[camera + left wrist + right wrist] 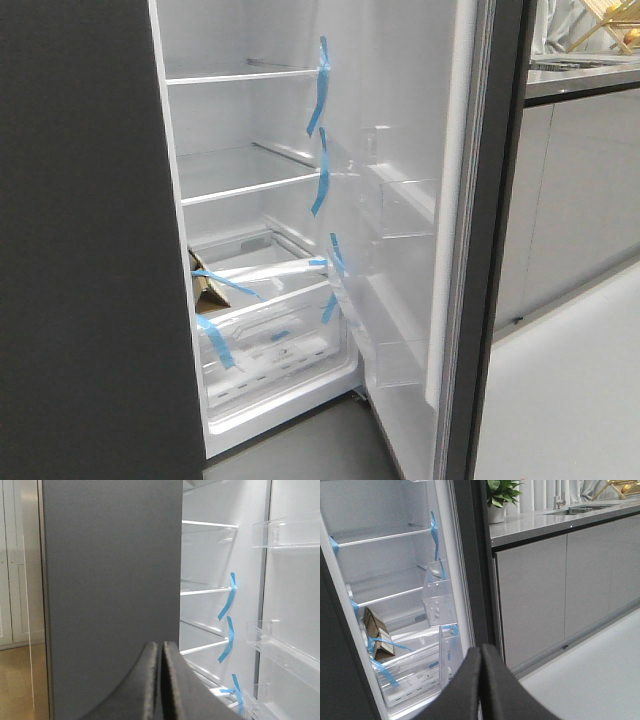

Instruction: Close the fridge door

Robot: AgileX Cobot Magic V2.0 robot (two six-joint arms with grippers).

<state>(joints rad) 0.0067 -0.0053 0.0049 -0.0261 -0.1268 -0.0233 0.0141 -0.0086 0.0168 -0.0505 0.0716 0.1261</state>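
The fridge door [400,110] stands wide open at the right of the open compartment, white inside with clear shelf bins [395,205], a pale seal and a dark grey outer edge [500,250]. It also shows in the left wrist view [290,605] and in the right wrist view [470,570]. My left gripper [161,647] is shut and empty in front of a dark grey panel [110,580], left of the opening. My right gripper [481,650] is shut and empty, in line with the door's outer edge, apart from it. Neither gripper shows in the front view.
A dark grey closed panel [80,250] fills the left. Inside the fridge are glass shelves [245,180], taped drawers [270,340] and a cardboard box [205,290]. Glossy grey cabinets [580,200] under a counter [580,75] stand right of the door. A potted plant [502,495] stands on the counter.
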